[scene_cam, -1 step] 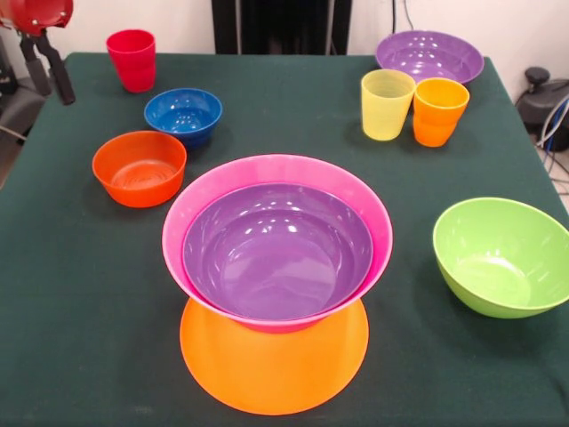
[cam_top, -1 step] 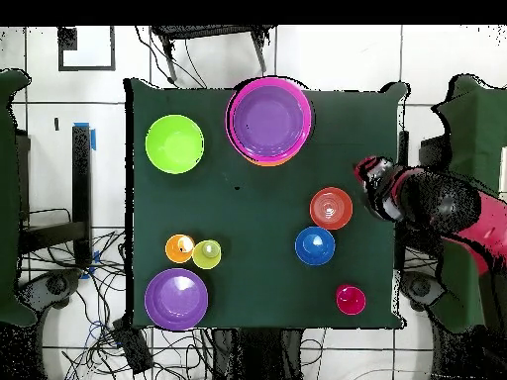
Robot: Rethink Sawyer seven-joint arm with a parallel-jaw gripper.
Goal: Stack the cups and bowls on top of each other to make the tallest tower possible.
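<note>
- Red and black, the gripper (scene_cam, -1 step: 49,67) is hanging over the table's (scene_cam, -1 step: 80,294) side edge, its two dark fingers spread apart and grasping nothing.
- The red cup (scene_cam, -1 step: 132,60) is standing upright; the blue bowl (scene_cam, -1 step: 183,115) and red-orange bowl (scene_cam, -1 step: 140,167) are sitting just beside each other.
- The tower (scene_cam, -1 step: 276,294) is rising mid-table: a purple bowl nesting in the pink bowl, on the upturned orange bowl.
- Yellow cup (scene_cam, -1 step: 386,104) and orange cup (scene_cam, -1 step: 438,111) are touching, near the second purple bowl (scene_cam, -1 step: 429,55).
- The green bowl (scene_cam, -1 step: 502,256) is sitting well apart.
</note>
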